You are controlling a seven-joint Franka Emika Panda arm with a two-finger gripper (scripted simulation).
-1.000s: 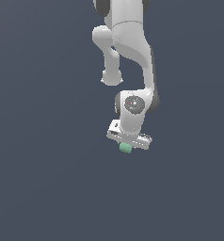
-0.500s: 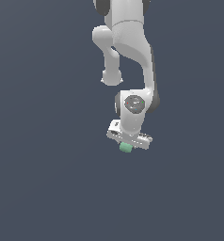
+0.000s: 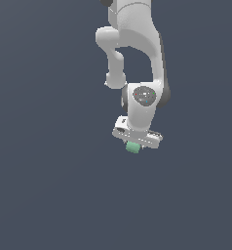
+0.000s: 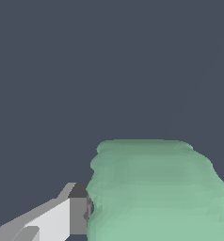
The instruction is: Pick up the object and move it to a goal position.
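The object, a small mint-green lumpy, rounded thing, sits just under the white hand of the arm in the exterior view. My gripper [image 3: 134, 146] is shut on it, and the hand hides most of the fingers there. In the wrist view the object [image 4: 156, 193] fills the lower part of the picture, with one grey and white finger [image 4: 62, 214] pressed against its side. The other finger shows only as a sliver at the picture's edge. No goal marker is visible in either view.
The white arm [image 3: 137, 49] reaches down from the top of the exterior view. Around it lies only a plain dark grey-blue surface [image 3: 49, 185].
The arm and the object held in the gripper have crept slightly toward the exterior view's right and a little up. The grip is the same.
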